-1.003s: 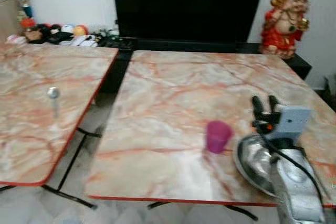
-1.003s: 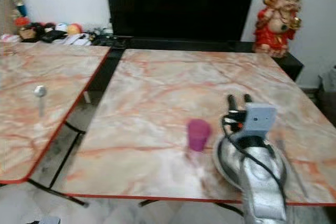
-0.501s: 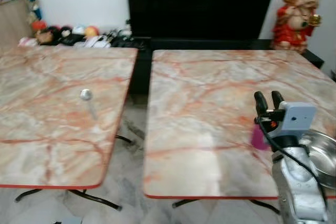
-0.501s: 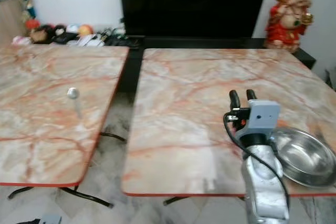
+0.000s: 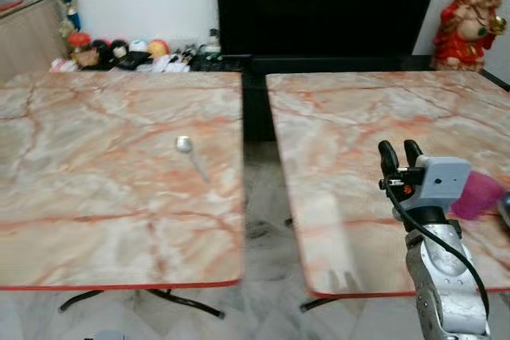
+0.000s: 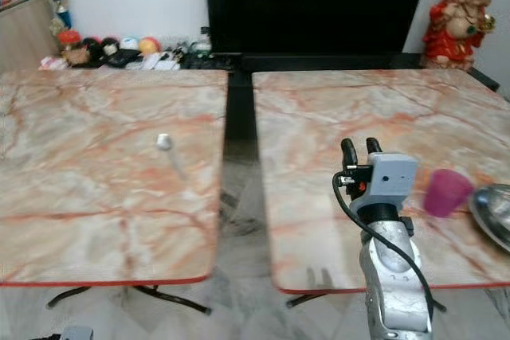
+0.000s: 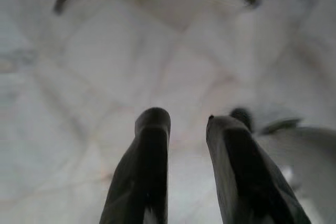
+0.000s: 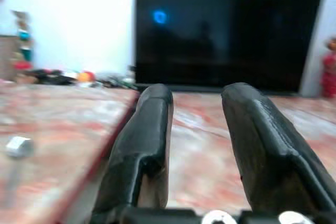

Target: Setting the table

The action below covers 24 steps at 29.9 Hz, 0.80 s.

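Open gap (image 6: 239,165) — tables (image 6: 103,189) apart.

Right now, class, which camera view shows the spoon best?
The left eye view: the spoon lies whole and fairly sharp on the left table. The right eye view shows it similarly; the right wrist view gives a blur.

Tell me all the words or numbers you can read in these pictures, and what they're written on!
None can be read here.
The big black TV screen is dark, with no logo legible.
The pink cup, the spoon and the right gripper carry no visible writing.
The small things on the shelf are too small to tell.
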Motion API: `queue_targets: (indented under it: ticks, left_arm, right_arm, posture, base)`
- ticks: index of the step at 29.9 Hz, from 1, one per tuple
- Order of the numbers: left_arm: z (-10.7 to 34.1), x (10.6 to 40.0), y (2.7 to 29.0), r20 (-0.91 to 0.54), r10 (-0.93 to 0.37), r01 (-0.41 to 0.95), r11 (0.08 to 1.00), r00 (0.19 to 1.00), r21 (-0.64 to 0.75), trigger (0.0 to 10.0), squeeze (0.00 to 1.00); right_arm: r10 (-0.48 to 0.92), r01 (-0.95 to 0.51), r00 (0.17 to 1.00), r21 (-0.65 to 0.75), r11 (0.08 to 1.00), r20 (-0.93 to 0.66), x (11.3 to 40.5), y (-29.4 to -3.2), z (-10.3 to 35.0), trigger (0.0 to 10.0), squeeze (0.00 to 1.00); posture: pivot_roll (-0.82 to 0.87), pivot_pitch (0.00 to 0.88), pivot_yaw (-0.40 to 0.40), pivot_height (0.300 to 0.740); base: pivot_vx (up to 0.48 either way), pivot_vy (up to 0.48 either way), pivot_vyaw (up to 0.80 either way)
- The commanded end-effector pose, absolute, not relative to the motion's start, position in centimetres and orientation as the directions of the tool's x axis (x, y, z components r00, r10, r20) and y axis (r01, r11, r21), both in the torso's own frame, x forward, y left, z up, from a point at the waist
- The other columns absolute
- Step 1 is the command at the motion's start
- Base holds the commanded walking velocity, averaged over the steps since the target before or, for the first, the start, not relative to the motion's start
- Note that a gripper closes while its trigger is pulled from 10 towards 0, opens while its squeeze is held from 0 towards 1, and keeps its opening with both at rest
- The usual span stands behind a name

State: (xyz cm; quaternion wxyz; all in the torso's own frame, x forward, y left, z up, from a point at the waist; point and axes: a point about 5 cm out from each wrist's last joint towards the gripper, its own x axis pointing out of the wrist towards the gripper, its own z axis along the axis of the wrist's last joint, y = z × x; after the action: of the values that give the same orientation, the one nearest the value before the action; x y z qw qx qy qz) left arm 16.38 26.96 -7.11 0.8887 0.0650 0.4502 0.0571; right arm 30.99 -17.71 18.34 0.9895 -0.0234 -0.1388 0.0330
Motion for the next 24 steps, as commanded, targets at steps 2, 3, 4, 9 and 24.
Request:
queue_targets:
  ticks: [2,3,4,9,24]
  left_arm:
    - [-7.26,16.26,26.67,-0.797,0.150,-0.038,0.987,0.585,0.158,10.0,0.00]
    - [-7.26,16.24,26.69,-0.798,0.150,-0.038,0.987,0.584,0.159,10.0,0.00]
    - [-7.26,16.22,26.71,-0.798,0.151,-0.038,0.987,0.584,0.159,10.0,0.00]
    - [-7.26,16.17,26.78,-0.798,0.151,-0.038,0.986,0.583,0.159,10.0,0.00]
    - [-7.32,15.97,26.84,-0.799,0.157,-0.043,0.986,0.581,0.162,10.0,0.00]
  right_arm:
    - [0.053,-0.037,0.955,-0.060,0.997,0.290,30.93,-18.43,18.82,10.0,0.00]
    - [0.054,-0.039,0.956,-0.059,0.997,0.289,30.93,-18.39,18.78,10.0,0.00]
    - [0.055,-0.040,0.956,-0.059,0.997,0.289,30.93,-18.38,18.76,10.0,0.00]
    - [0.059,-0.043,0.957,-0.060,0.997,0.284,30.93,-18.26,18.65,10.0,0.00]
    - [0.062,-0.048,0.960,-0.057,0.997,0.273,30.90,-18.20,18.29,10.0,0.00]
  posture:
    - [-0.04,0.046,0.021,0.740]
    - [-0.04,0.047,0.022,0.740]
    - [-0.04,0.047,0.022,0.740]
    - [-0.04,0.048,0.022,0.740]
    - [-0.03,0.053,0.022,0.740]
  base:
    - [0.000,0.480,0.00]
    - [0.000,0.480,0.00]
    - [0.000,0.480,0.00]
    - [0.000,0.480,0.00]
    - [0.000,0.097,0.00]
